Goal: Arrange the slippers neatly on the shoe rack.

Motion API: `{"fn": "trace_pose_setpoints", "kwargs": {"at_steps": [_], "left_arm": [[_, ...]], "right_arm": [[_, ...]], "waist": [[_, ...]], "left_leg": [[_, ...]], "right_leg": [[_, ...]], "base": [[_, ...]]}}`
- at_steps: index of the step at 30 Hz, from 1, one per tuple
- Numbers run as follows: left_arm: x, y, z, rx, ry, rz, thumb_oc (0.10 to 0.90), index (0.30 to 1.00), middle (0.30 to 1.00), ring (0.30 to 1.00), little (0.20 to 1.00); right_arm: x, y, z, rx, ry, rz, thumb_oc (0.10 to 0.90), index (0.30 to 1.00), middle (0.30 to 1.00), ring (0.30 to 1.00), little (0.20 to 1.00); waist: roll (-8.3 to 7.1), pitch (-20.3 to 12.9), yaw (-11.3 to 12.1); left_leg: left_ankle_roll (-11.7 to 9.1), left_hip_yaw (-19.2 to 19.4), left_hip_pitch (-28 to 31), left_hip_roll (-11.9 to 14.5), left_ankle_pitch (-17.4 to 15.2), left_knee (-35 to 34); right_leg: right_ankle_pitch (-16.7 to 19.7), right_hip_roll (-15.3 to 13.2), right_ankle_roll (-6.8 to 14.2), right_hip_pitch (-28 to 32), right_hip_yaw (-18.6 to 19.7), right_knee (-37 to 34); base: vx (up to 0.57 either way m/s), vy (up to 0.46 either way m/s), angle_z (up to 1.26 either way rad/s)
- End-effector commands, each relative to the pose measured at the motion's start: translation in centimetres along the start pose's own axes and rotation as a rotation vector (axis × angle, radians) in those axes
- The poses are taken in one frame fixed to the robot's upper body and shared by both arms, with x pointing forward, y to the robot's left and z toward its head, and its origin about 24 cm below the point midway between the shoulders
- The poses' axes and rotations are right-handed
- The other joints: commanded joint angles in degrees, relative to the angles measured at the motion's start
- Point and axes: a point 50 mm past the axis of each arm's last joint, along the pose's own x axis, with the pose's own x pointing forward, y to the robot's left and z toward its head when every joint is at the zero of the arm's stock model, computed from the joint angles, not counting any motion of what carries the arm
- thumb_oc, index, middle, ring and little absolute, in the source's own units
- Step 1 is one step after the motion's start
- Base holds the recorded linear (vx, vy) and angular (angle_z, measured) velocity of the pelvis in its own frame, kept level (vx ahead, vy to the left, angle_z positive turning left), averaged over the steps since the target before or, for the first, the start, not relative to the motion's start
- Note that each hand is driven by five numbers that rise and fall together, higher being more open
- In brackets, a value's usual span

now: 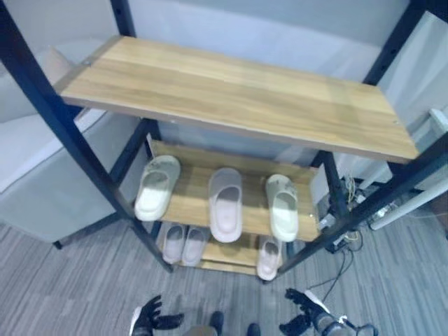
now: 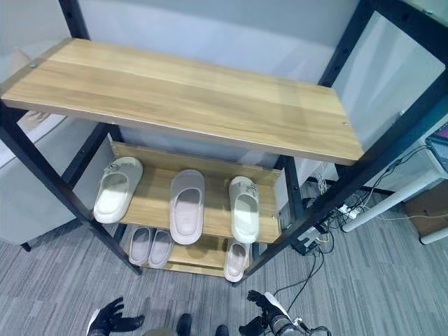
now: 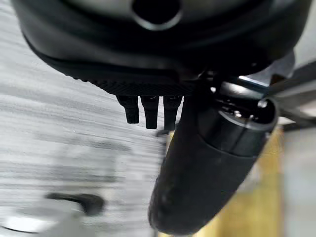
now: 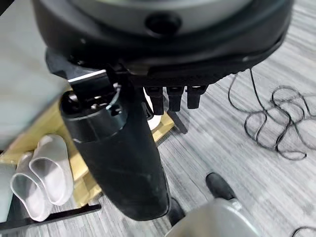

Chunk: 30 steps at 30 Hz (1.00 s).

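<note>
Floor: grey striped carpet [image 1: 63,294] was seen under a black-framed shoe rack with wooden shelves [image 1: 231,94], with pale wall panels behind it.
Left hand: the dark left hand [image 1: 148,318] was seen low, in front of the rack, with fingers spread and nothing held; straight short fingers [image 3: 145,111] were shown in the left wrist view.
Right hand: the dark right hand [image 1: 302,315] was seen low, near the rack's right front leg, with fingers relaxed and nothing held.
Middle shelf: three slippers were laid apart, toes toward the back: a cream foam slipper [image 1: 157,186] at the left, tilted; a pale pink foam slipper [image 1: 225,204] in the middle, its heel past the front edge; a cream clog-like slipper [image 1: 283,206] at the right.
Bottom shelf: a pair of small pale slippers [image 1: 183,244] was set side by side at the left; a single pale slipper [image 1: 268,257] was placed at the right.
Top shelf: the wide wooden board was bare.
Right of the rack: loose black cables [image 2: 318,262] were seen on the carpet.
</note>
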Motion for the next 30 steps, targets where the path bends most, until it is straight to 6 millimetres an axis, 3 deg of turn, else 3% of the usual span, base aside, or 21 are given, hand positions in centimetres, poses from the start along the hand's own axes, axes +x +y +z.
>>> {"fn": "trace_pose_setpoints", "kwargs": {"at_steps": [1, 3, 6, 7, 11, 12, 15, 18, 22, 23, 26, 27, 30], "left_arm": [[1.5, -0.6, 8.4, -0.039, -0.338, -0.014, 0.800, 0.900, 0.900, 0.900, 0.900], [1.1, -1.0, 9.1, -0.027, -0.382, -0.046, 0.800, 0.900, 0.900, 0.900, 0.900], [0.8, -1.8, 10.1, -0.003, -0.433, -0.090, 0.800, 0.900, 0.900, 0.900, 0.900], [0.4, -2.6, 10.6, 0.026, -0.461, -0.133, 0.800, 0.900, 0.900, 0.900, 0.900], [0.2, -3.4, 11.2, 0.087, -0.497, -0.168, 0.800, 0.900, 0.900, 0.900, 0.900], [-0.3, -3.4, 13.0, 0.113, -0.580, -0.183, 0.800, 0.900, 0.900, 0.900, 0.900], [-3.0, -3.4, 16.2, 0.195, -0.781, -0.320, 0.800, 0.900, 0.900, 0.900, 0.900], [-6.2, -2.6, 17.0, 0.210, -0.867, -0.513, 0.800, 0.900, 0.900, 0.900, 0.900], [-7.8, -2.1, 17.1, 0.156, -0.861, -0.626, 0.800, 0.900, 0.900, 0.900, 0.900], [-10.0, -2.0, 17.6, 0.087, -0.857, -0.767, 0.800, 0.900, 0.900, 0.900, 0.900], [-11.6, -1.9, 18.4, 0.066, -0.869, -0.881, 0.800, 0.900, 0.900, 0.900, 0.900], [-13.1, -2.0, 19.4, 0.097, -0.902, -0.980, 0.800, 0.900, 0.900, 0.900, 0.900], [-14.2, -2.4, 21.3, 0.166, -1.002, -0.992, 0.800, 0.900, 0.900, 0.900, 0.900]], "right_arm": [[0.0, -4.4, 2.0, -0.091, -0.122, -0.137, 0.800, 0.900, 0.900, 0.900, 0.900], [0.0, -4.5, 1.9, -0.109, -0.122, -0.135, 0.800, 0.900, 0.900, 0.900, 0.900], [0.0, -5.1, 1.8, -0.113, -0.112, -0.153, 0.800, 0.900, 0.900, 0.900, 0.900], [-0.1, -5.3, 1.1, -0.090, -0.086, -0.171, 0.800, 0.900, 0.900, 0.900, 0.900], [-0.3, -5.5, 0.8, -0.067, -0.079, -0.194, 0.800, 0.900, 0.900, 0.900, 0.900], [-0.4, -5.3, 0.6, -0.022, -0.077, -0.201, 0.800, 0.900, 0.900, 0.900, 0.900], [-0.6, -5.1, -0.1, -0.008, -0.060, -0.185, 0.800, 0.900, 0.900, 0.900, 0.900], [-0.9, -4.7, -1.0, 0.011, -0.028, -0.155, 0.800, 0.900, 0.900, 0.900, 0.900], [-1.1, -4.9, -1.1, -0.017, -0.024, -0.141, 0.800, 0.900, 0.900, 0.900, 0.900], [-1.3, -5.1, -1.5, -0.045, -0.007, -0.155, 0.800, 0.900, 0.900, 0.900, 0.900], [-1.4, -5.0, -1.7, -0.056, 0.005, -0.152, 0.800, 0.900, 0.900, 0.900, 0.900], [-1.4, -4.5, -2.3, -0.068, 0.033, -0.126, 0.800, 0.900, 0.900, 0.900, 0.900], [-1.2, -3.8, -2.2, -0.079, 0.030, -0.089, 0.800, 0.900, 0.900, 0.900, 0.900]], "waist": [[0.91, 2.41, -2.23], [0.99, 2.29, -2.47], [1.60, 1.86, -2.84], [2.58, 0.87, -3.75], [3.07, -0.60, -4.58], [3.06, -1.22, -5.14], [3.47, -1.10, -5.42], [4.30, -1.41, -5.34], [4.85, -1.87, -5.31], [5.83, -2.33, -5.49], [6.34, -2.68, -5.83], [6.71, -3.11, -6.06], [6.50, -3.43, -6.28]], "left_leg": [[-3.74, 8.63, -4.55, 11.12, -2.25, 7.08], [-4.21, 9.14, -4.12, 12.08, -2.37, 7.72], [-4.56, 5.83, -2.87, 12.08, -2.17, 6.08], [-4.52, 6.39, -0.73, 13.11, -1.38, 1.57], [-4.35, 5.65, 1.51, 12.58, -1.01, -1.83], [-4.13, 6.24, 2.36, 12.32, -1.31, -2.31], [-3.67, 6.98, 3.09, 11.78, -2.20, -1.73], [-3.26, 8.31, 4.11, 11.39, -2.93, -1.92], [-3.03, 9.23, 5.13, 11.29, -3.03, -3.02], [-2.76, 9.88, 6.18, 10.94, -2.78, -4.75], [-2.74, 10.39, 6.96, 10.77, -2.40, -5.91], [-2.83, 10.62, 7.40, 10.62, -2.19, -6.67], [-2.93, 10.58, 7.73, 10.45, -2.07, -7.16]], "right_leg": [[-6.71, -3.23, 2.93, 1.05, -4.27, 4.64], [-6.71, -3.33, 2.46, 0.84, -4.37, 5.26], [-6.64, -3.24, 2.63, 0.70, -3.93, 5.50], [-6.67, -3.03, 2.98, 0.65, -4.41, 5.66], [-6.25, -3.19, 3.42, 0.68, -3.38, 5.37], [-5.82, -3.65, 3.79, 0.84, -2.89, 5.13], [-5.26, -4.34, 4.51, 0.82, -1.62, 5.24], [-4.75, -4.88, 5.10, 0.99, -0.55, 4.72], [-4.37, -5.13, 5.35, 1.24, 0.16, 3.76], [-3.89, -5.39, 5.67, 1.76, 0.44, 2.24], [-3.66, -5.49, 5.82, 2.11, 0.74, 1.53], [-3.57, -5.50, 5.94, 2.54, 0.72, 1.03], [-3.54, -5.52, 5.96, 3.23, 0.57, 0.43]], "base": [[-0.20, -0.151, 1.11], [-0.07, -0.016, 0.76], [0.01, 0.057, 0.24], [0.04, 0.124, 0.11], [0.04, 0.116, -0.05], [0.03, 0.096, -0.33], [0.02, 0.119, -0.24], [0.01, 0.083, -0.31], [0.01, 0.059, -0.22], [0.00, 0.073, -0.24], [0.01, 0.043, -0.07], [0.03, 0.008, 0.03], [0.01, -0.001, 0.01]]}}
